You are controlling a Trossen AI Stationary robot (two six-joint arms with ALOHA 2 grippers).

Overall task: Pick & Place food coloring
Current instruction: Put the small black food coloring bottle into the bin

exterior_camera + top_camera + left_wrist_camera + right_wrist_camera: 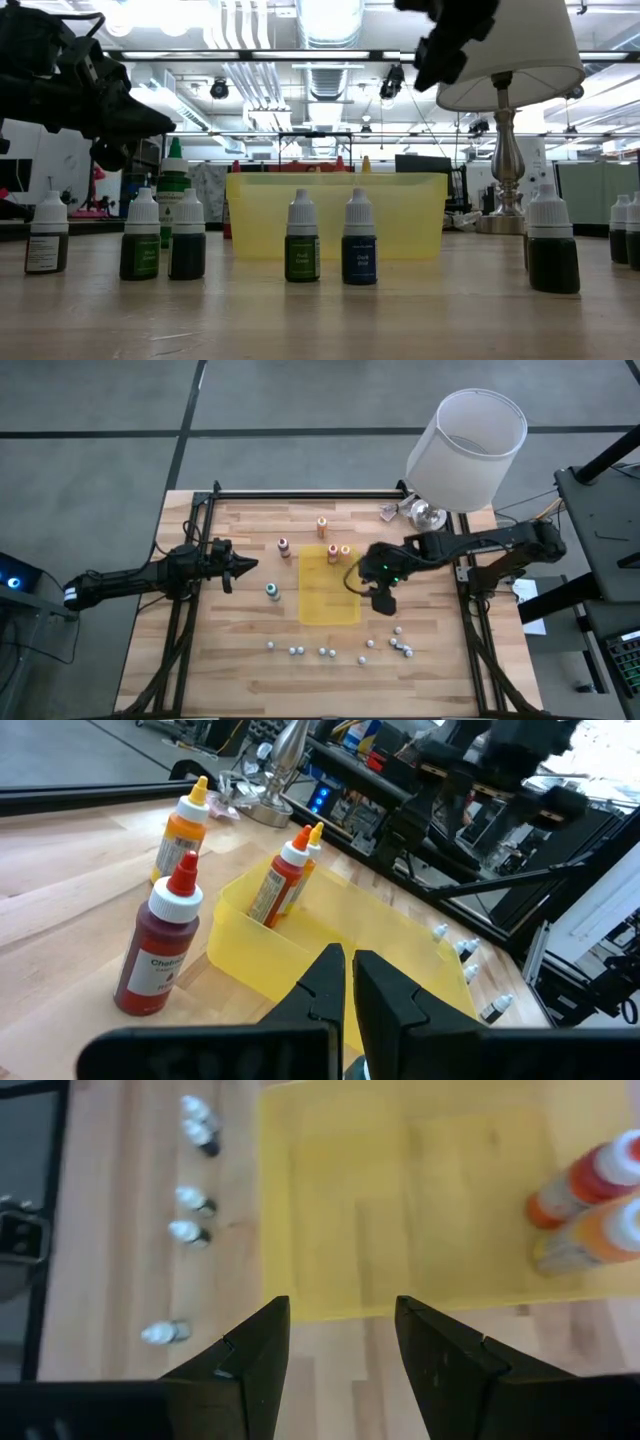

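Observation:
The food coloring bottles stand upright on the wooden table: an orange one (pixel 321 525), a dark red one (pixel 284 546) and a teal one (pixel 272 591) on the wood. Two more, red-orange (pixel 585 1180) and orange (pixel 600 1235), stand inside the far end of a shallow yellow tray (pixel 328 600). My right gripper (pixel 383 600) hangs open above the table, just right of the tray, with nothing between its fingers (pixel 340 1308). My left gripper (pixel 245 565) waits shut, left of the bottles, pointing at the tray (pixel 347 958).
A row of small white-capped dark bottles (pixel 323 652) stands along the near side, with a cluster at the near right (pixel 400 645). A lamp with a white shade (pixel 465 450) stands at the far right corner. Black frame rails (pixel 190 590) run along the table's sides.

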